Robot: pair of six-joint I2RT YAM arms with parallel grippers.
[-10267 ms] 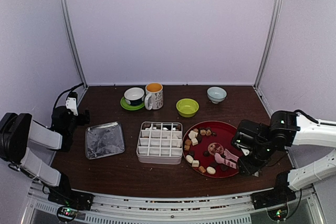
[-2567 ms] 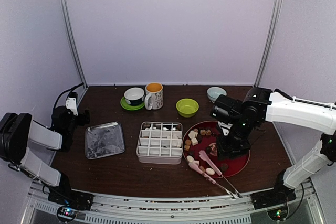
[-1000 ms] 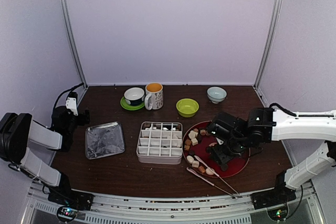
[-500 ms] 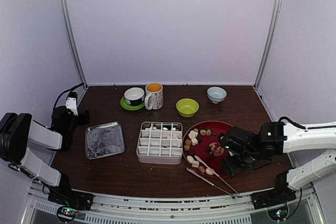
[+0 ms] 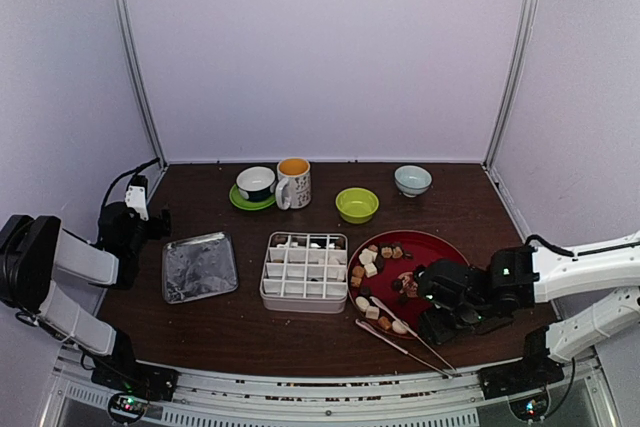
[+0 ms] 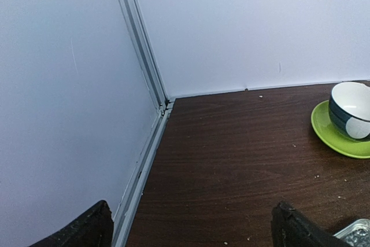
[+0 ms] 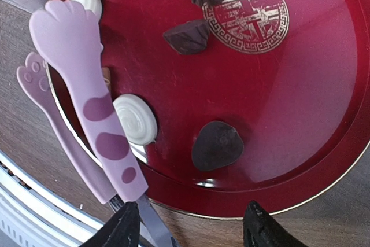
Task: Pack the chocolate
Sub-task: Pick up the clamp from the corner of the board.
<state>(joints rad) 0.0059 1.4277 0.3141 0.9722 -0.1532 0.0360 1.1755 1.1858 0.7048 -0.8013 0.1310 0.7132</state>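
Just ahead of the right gripper (image 7: pixel 191 229), withdrawn with jaws apart and empty, the pink tongs (image 7: pixel 87 91) lay dropped; the chocolate (image 7: pixel 217 144) stayed unpacked.

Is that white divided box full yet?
No, mostly empty: only the far row of the box holds chocolates; other compartments look bare.

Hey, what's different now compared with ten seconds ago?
The right gripper moved the tongs from lying on the red plate to lying across its near rim, let go, then pulled back low beside the plate's near right. The left gripper and the divided box stayed put.
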